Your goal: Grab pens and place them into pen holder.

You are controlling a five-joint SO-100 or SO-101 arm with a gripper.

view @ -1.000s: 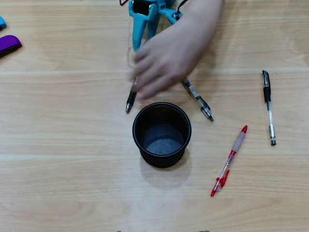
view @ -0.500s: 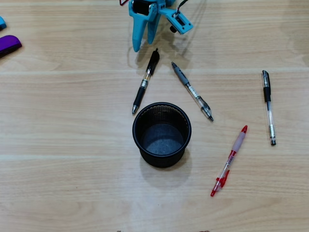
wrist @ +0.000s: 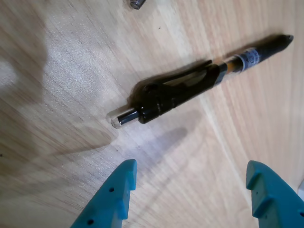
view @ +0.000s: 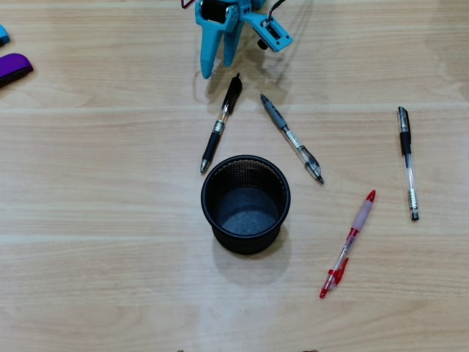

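Note:
A black mesh pen holder (view: pixel 246 204) stands upright and empty at the table's middle in the overhead view. Four pens lie flat around it: a black pen (view: pixel 221 123) just above its left rim, a grey pen (view: pixel 292 138) to the upper right, a black-and-clear pen (view: pixel 407 162) at far right, a red pen (view: pixel 348 243) at lower right. My blue gripper (view: pixel 218 64) is open and empty at the top, just above the black pen's cap end. In the wrist view the black pen (wrist: pixel 190 88) lies diagonally ahead of my open fingertips (wrist: pixel 126 173), apart from them.
A purple object (view: pixel 13 68) and a small blue thing (view: pixel 3 34) sit at the left edge of the wooden table (view: pixel 102 220) in the overhead view. The tip of another pen (wrist: pixel 136 4) shows at the wrist view's top.

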